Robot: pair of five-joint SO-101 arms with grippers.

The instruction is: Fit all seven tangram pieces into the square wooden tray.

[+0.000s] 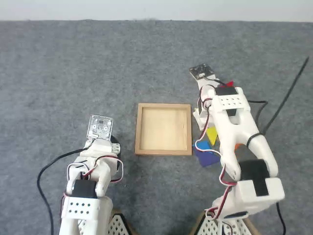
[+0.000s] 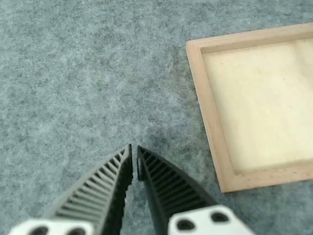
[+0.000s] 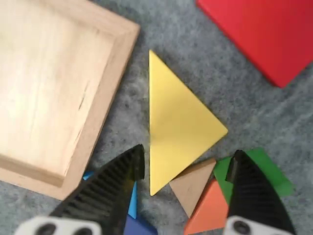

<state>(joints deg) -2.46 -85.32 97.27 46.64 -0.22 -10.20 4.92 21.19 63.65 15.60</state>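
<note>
The square wooden tray [image 1: 164, 129] lies in the middle of the grey mat with nothing in it. My right gripper [image 3: 188, 160] hovers open over the pieces just beside the tray rim [image 3: 105, 112]. Its fingers straddle a corner of the yellow triangle [image 3: 176, 122]. Around it lie a red piece [image 3: 264, 34], a tan triangle [image 3: 193, 186], an orange piece [image 3: 210, 213], a green piece [image 3: 264, 171] and a blue piece [image 3: 133, 201]. My left gripper [image 2: 133, 151] is shut on nothing, low over bare mat beside the tray's corner [image 2: 195, 49].
The right arm [image 1: 230, 112] covers much of the piece pile, where yellow [image 1: 212, 134], blue [image 1: 201, 145] and dark purple [image 1: 208, 157] show beside it. A black cable [image 1: 283, 98] runs off to the right. Open mat spreads left of and beyond the tray.
</note>
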